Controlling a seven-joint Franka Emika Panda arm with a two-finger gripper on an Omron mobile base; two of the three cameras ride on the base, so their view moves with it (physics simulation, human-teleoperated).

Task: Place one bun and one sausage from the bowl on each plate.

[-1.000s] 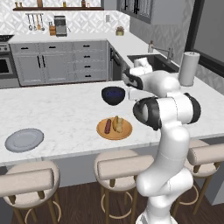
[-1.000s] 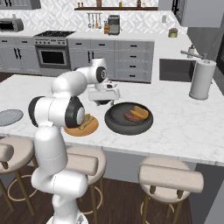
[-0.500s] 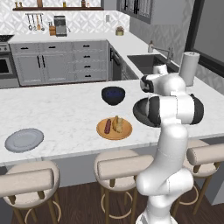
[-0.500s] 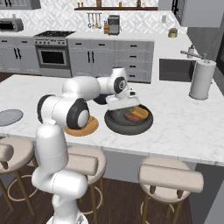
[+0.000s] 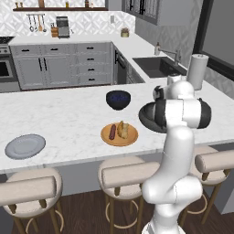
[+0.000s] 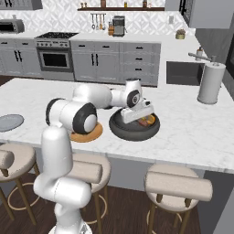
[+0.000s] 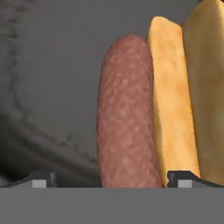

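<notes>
Counts on the counter: two plates, two bowls. No writing can be read on anything. Orange-tan plate (image 5: pixel 119 135) carries one sausage (image 5: pixel 112 131) and one bun (image 5: pixel 122 130), side by side. Grey plate (image 5: pixel 24 146) lies far to the left. Navy bowl (image 5: pixel 118 99) stands beyond the orange plate. My gripper (image 7: pixel 109 180) is lowered into the dark bowl (image 6: pixel 134 128), right of the orange plate, its fingers spread wide with a second sausage (image 7: pixel 127 113) between them, apparently not yet touched. At least one more bun (image 7: pixel 170 105) lies against that sausage's right side.
</notes>
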